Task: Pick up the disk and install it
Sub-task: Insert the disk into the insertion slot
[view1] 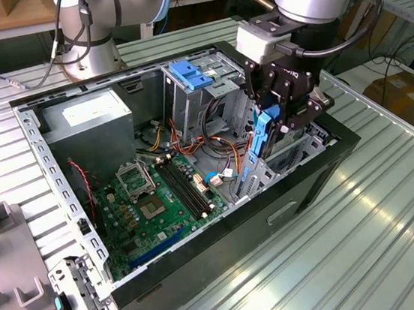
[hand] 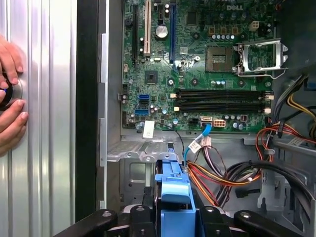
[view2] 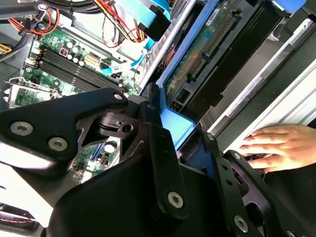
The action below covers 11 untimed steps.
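Observation:
The disk [view1: 262, 131], framed by its blue plastic carrier, stands on edge at the drive bay [view1: 297, 148] at the open computer case's end on the exterior view's right. My gripper [view1: 273, 126] comes down from above and is shut on the disk's upper edge. In the second wrist view the disk's green circuit-board side [view2: 196, 53] runs down into the bay, with the blue carrier end [view2: 177, 126] between my black fingers [view2: 157, 143]. In the first wrist view the blue carrier [hand: 175, 196] sits between the fingers, above the bay's metal floor.
The case [view1: 295, 197] holds a green motherboard [view1: 159, 198], a grey power-supply box [view1: 89, 116], loose coloured cables [view1: 218, 150] and a grey cage with a blue clip [view1: 193, 73]. A person's hand [view2: 276, 145] rests on the ribbed table beside the case. A second arm's base [view1: 87, 41] stands behind.

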Each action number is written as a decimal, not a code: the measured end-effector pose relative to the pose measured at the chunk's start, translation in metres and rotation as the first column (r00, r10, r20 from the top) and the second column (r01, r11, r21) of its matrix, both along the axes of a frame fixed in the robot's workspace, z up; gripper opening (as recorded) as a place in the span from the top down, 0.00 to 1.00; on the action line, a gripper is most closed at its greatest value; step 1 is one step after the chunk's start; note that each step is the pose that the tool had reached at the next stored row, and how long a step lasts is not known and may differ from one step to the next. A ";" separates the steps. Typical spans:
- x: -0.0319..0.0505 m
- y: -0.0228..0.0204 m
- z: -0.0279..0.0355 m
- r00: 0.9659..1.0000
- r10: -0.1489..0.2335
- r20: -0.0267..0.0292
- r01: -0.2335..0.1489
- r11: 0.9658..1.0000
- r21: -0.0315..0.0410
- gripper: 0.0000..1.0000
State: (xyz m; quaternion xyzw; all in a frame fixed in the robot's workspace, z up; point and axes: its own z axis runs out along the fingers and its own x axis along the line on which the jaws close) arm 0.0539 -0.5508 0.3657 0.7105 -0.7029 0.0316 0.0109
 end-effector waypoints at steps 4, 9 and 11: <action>0.0001 -0.0003 -0.0066 1.000 0.000 0.000 0.000 1.000 0.000 0.63; 0.0000 -0.0008 -0.0127 1.000 0.000 0.000 0.000 1.000 0.000 0.63; 0.0000 -0.0009 -0.0127 1.000 0.000 0.000 0.000 1.000 0.000 0.63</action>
